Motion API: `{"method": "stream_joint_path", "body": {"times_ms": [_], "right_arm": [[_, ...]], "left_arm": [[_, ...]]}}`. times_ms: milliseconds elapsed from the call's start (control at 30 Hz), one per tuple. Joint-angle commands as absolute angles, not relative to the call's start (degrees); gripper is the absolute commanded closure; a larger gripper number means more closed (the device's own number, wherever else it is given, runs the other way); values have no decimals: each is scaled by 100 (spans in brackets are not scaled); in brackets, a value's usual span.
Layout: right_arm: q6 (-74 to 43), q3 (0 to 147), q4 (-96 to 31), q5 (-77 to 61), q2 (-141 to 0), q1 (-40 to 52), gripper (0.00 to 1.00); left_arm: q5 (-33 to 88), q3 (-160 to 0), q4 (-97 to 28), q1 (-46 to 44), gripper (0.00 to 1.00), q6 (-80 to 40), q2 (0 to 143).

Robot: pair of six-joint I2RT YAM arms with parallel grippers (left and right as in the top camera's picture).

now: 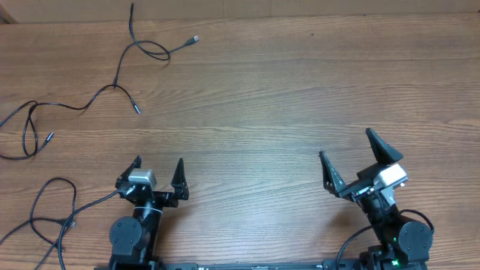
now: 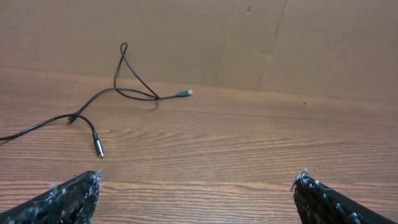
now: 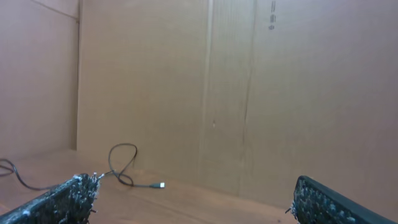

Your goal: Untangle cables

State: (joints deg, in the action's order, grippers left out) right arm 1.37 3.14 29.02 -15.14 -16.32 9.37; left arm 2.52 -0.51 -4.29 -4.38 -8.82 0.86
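Thin black cables [image 1: 112, 86] lie tangled on the wooden table at the far left. One silver-tipped plug [image 1: 194, 38] points right and another plug [image 1: 136, 109] lies below the knot. The cables also show in the left wrist view [image 2: 118, 91] and far off in the right wrist view [image 3: 121, 168]. A further cable loop [image 1: 27, 131] lies at the left edge. My left gripper [image 1: 157, 169] is open and empty near the front edge, well short of the cables. My right gripper [image 1: 349, 150] is open and empty at the front right, raised and far from them.
Another black cord [image 1: 52, 217] loops at the front left beside the left arm's base. A brown cardboard wall [image 2: 249, 37] stands along the table's far edge. Bare wooden table [image 1: 285, 97] stretches between the grippers and the wall.
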Motion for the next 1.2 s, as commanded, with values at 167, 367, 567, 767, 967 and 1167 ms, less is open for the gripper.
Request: {"method": "stream_joint_path", "body": {"times_ms": [167,367,567,767,967,1167], "right_arm": [[226,45,2604,-1509,-1542,913,0],[311,45,2462,-1472,-1507,913,0],[311,45,1621,-1417,-893,856,0],[309,45,947,-1361,-158,698,0],[309,45,567,-1358,-14,591,0],[311,45,-32,-1356,-14,591,0]], "left_arm": [[193,-27,-443,-410,0,-899,25],[193,-27,-443,-410,0,-899,25],[193,-27,-443,-410,0,-899,25],[193,-27,-443,-410,0,-899,25],[193,-27,-443,-410,0,-899,25],[193,-27,-443,-410,0,-899,25]]}}
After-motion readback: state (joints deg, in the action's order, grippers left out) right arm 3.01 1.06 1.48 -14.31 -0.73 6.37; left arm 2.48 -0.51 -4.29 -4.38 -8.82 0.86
